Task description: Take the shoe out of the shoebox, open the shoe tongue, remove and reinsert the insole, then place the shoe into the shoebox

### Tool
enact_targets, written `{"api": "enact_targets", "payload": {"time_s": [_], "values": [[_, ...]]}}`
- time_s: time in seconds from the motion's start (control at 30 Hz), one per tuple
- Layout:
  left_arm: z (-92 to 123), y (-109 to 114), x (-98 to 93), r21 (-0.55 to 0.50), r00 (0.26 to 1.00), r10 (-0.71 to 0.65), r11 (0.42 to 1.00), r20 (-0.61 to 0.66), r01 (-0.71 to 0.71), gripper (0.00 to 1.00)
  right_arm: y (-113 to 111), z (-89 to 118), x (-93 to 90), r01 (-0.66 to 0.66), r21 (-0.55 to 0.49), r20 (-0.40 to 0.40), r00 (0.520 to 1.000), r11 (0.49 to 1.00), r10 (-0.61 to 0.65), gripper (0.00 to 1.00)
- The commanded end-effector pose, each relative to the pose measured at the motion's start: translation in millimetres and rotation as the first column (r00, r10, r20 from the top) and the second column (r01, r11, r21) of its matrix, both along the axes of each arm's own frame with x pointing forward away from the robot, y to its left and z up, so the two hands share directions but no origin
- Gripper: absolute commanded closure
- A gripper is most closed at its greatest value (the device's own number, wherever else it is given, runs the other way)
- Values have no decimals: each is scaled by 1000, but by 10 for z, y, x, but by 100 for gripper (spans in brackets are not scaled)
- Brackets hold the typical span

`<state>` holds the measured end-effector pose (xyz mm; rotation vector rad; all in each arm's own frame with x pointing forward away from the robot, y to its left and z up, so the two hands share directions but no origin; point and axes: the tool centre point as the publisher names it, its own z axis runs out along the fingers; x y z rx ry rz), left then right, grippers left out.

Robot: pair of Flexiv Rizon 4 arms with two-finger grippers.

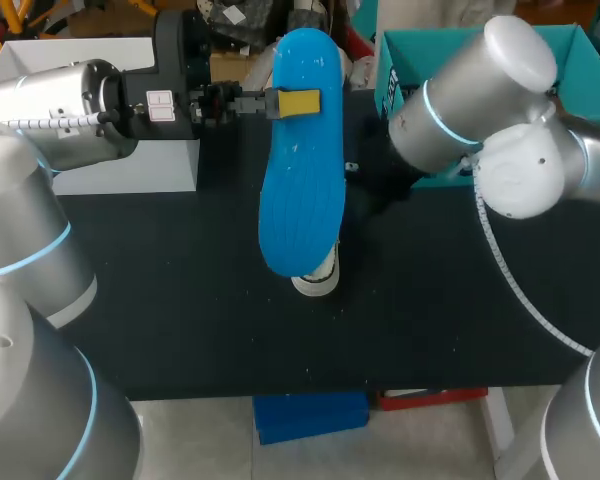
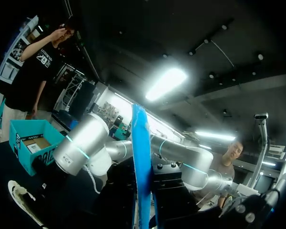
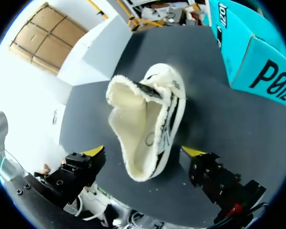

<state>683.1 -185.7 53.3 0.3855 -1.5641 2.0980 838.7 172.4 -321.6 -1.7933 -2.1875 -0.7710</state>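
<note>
- Pinching the blue insole [image 1: 300,190] near its far end, the left jaws are closed on it from two sides; one yellow fingertip [image 1: 298,102] lies flat on its blue face.
- The insole is held in the air above the counter [image 1: 180,300], its length running from the far side toward the robot. In the left wrist view it is seen edge-on, rising straight up from between the jaws.
- The right jaws stand wide spread, with a yellow fingertip [image 3: 94,151] on each side of the shoe [image 3: 148,119], and neither one touches it.
- The shoe, cream-white with a fleecy lining, lies on the black counter under the right jaws, its opening turned up toward them. In the head view only its end shows, below the near end of the insole.
- The teal shoebox [image 1: 580,60] stands at the far right of the counter, behind the right arm [image 1: 480,90], near the shoe but apart from it.
- A white box [image 1: 130,165] stands at the far left, partly under the left arm [image 1: 60,110].
</note>
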Motion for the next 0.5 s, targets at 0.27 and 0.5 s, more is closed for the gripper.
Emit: {"api": "enact_targets", "payload": {"time_s": [0.27, 0.5], "values": [[4, -6, -12, 4, 1000, 3, 1000, -1, -3, 100, -161, 380, -186, 32, 458, 20, 999, 888, -46, 0], [4, -6, -12, 4, 1000, 3, 1000, -1, -3, 100, -154, 461, -191, 25, 563, -16, 1000, 826, -19, 0]]}}
